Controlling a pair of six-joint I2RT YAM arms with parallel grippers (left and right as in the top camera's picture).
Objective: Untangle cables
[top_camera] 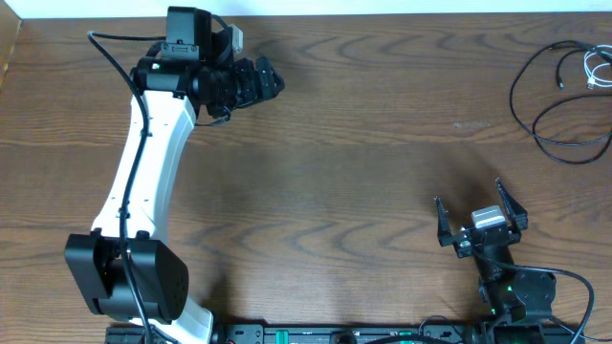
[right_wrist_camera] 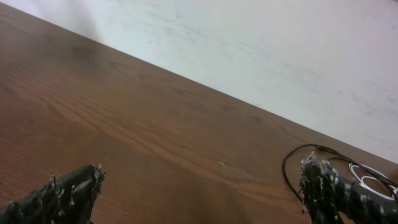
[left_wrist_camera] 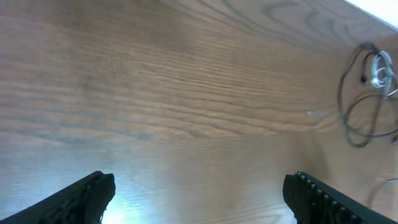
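Cables (top_camera: pixel 590 76) lie at 2 o'clock on the table (top_camera: pixel 335 143), against its right edge. A black cable (top_camera: pixel 514 96) is thrown in wide loops, and a white cable (top_camera: pixel 595 69) is coiled small at the heap's 1 o'clock side, where it touches the black one. The left gripper (top_camera: pixel 273 79) sits at 11 o'clock, released, with jaws wide and nothing between them, well apart from the heap. The right gripper (top_camera: pixel 469 191) sits at 5 o'clock, also spread wide and empty, below the loops and clear of them. Both wrist views show bare wood between the fingers (left_wrist_camera: pixel 93 193) (right_wrist_camera: pixel 68 193), with the heap at their far right. Lettering on the base rail (top_camera: pixel 316 334) at 6 o'clock is too small to read.
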